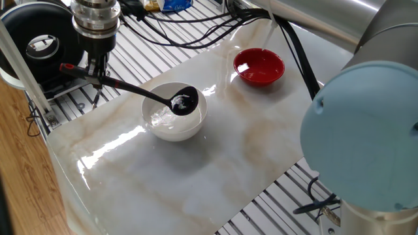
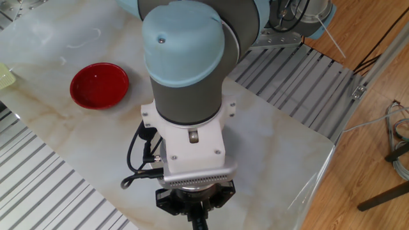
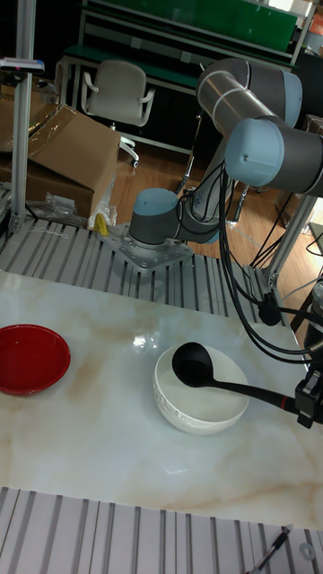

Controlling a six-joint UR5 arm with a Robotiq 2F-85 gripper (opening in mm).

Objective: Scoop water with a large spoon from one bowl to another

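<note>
Over white bowl (image 1: 173,117), black ladle (image 1: 183,102) (glinting)

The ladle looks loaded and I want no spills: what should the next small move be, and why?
Probably carry it level toward the red bowl. The ladle scoop, glinting with water, sits at the white bowl's rim height, and the gripper grips its handle near the red end.

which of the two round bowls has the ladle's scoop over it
The larger glossy white round bowl: the black ladle held by the gripper hangs over it. The smaller red round bowl sits apart.
</note>
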